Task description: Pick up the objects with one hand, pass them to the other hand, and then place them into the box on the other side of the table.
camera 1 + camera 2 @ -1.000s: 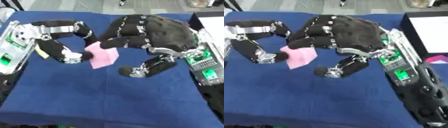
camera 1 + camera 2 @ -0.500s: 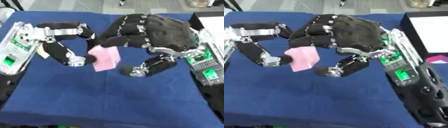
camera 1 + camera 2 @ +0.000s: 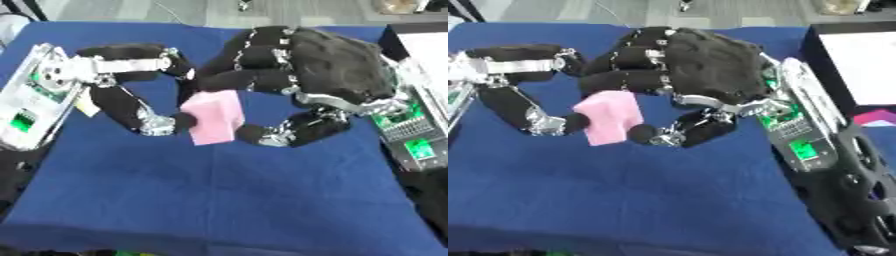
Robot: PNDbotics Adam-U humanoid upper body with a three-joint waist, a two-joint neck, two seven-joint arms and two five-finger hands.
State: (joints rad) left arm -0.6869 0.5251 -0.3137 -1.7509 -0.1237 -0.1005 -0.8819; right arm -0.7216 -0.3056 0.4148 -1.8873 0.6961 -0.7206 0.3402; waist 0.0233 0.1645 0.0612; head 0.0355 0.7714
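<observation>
Pink and blocky, the block hangs above the middle of the blue tabletop, caught between your two hands. Your left hand reaches in from the left side; its fingers arch over the top and its thumb comes in low, its tip touching the block's left edge, so the hand pinches the block. Your right hand comes from the right and sits with its broad black back toward the camera. Its fingers curl down onto the block's upper edge, and its thumb swings underneath, its tip just at the block's lower right corner. Both hands are closed on the block at once, each from its own side. The block is tilted, its lower end pointing toward you and slightly left. It does not touch the cloth. A box with dark walls and a white inside stands at the right edge of the tabletop, well apart from the block. Your forearms show circuit boards with green lights at both edges.
</observation>
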